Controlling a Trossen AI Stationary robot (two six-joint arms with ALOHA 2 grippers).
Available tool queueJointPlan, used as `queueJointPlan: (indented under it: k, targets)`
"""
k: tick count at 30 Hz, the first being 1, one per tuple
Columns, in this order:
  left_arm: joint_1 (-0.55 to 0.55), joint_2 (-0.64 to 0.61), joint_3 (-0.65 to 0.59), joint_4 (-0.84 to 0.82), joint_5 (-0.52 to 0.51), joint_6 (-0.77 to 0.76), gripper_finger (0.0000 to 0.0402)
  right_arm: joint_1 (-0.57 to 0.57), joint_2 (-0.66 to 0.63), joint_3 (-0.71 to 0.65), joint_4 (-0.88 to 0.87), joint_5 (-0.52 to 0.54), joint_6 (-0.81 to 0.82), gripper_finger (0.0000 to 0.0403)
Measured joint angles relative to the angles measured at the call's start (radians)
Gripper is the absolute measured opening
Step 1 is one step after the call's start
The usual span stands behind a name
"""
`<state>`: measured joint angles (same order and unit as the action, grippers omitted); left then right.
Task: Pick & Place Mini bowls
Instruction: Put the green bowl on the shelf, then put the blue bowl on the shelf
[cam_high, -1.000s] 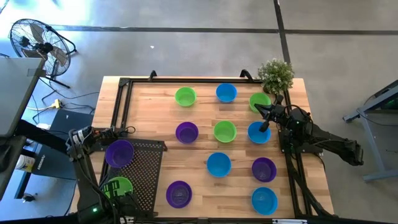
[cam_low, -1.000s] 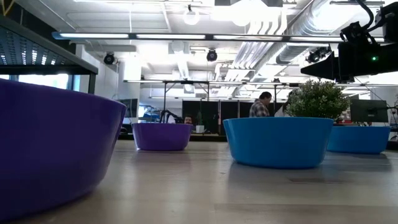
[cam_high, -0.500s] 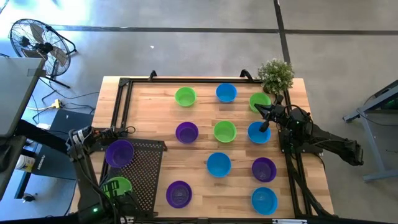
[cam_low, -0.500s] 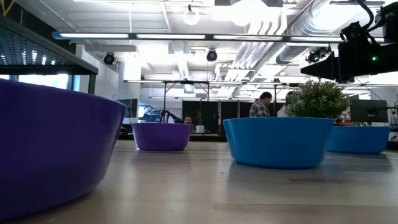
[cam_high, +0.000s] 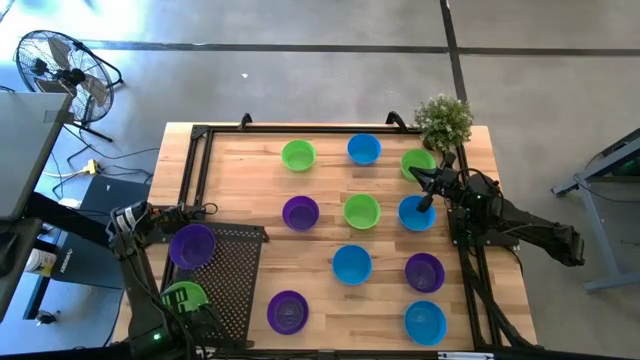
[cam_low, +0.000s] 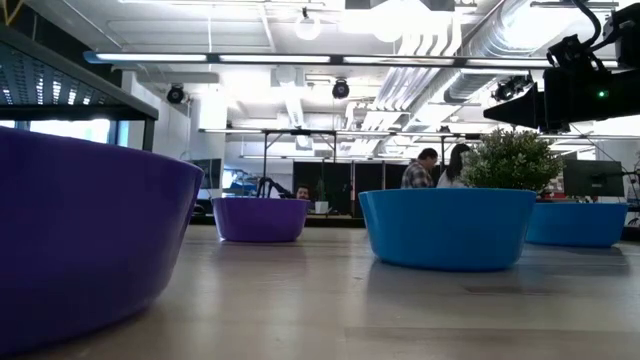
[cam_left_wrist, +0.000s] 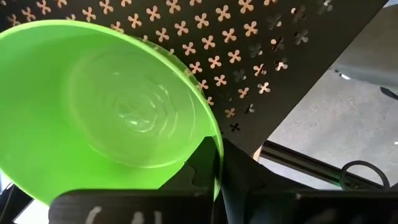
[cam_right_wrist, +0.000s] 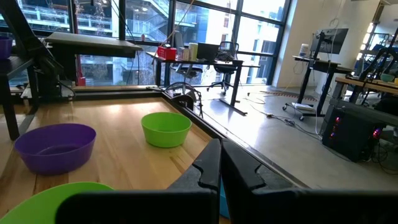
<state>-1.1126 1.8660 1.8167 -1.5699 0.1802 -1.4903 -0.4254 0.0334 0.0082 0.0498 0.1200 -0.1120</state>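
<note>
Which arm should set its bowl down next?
Left, probably. The left gripper is shut on a green bowl above the perforated black shelf, beside a purple bowl. The right gripper hovers shut, well above the other bowls.

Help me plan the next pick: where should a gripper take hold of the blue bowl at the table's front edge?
Grip the small round blue plastic bowl by its thin rim, coming straight down from above, one finger inside and one outside. It sits upright and open, apart from the purple plastic bowl beside it, so any rim section looks reachable.
</note>
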Motion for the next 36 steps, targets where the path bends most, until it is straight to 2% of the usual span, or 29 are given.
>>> queueJointPlan:
  k: [14, 23, 29, 33, 36]
  targets:
    - [0.0, 0.008, -0.005, 0.0, 0.015, -0.034, 0.0134, 0.0, 0.0, 0.0, 0.0, 0.0, 0.0, 0.0]
    - [0.0, -0.018, 0.0, -0.001, -0.006, -0.03, 0.0144, 0.0, 0.0, 0.0, 0.0, 0.0, 0.0, 0.0]
    - [0.0, -0.052, 0.062, -0.001, -0.16, -0.027, 0.0145, 0.0, 0.0, 0.0, 0.0, 0.0, 0.0, 0.0]
    - [0.0, -0.074, 0.086, -0.001, -0.322, 0.043, 0.0145, 0.0, 0.0, 0.0, 0.0, 0.0, 0.0, 0.0]
    - [0.009, -0.091, 0.088, -0.001, -0.481, 0.137, 0.0141, 0.0, 0.0, 0.0, 0.0, 0.0, 0.0, 0.0]
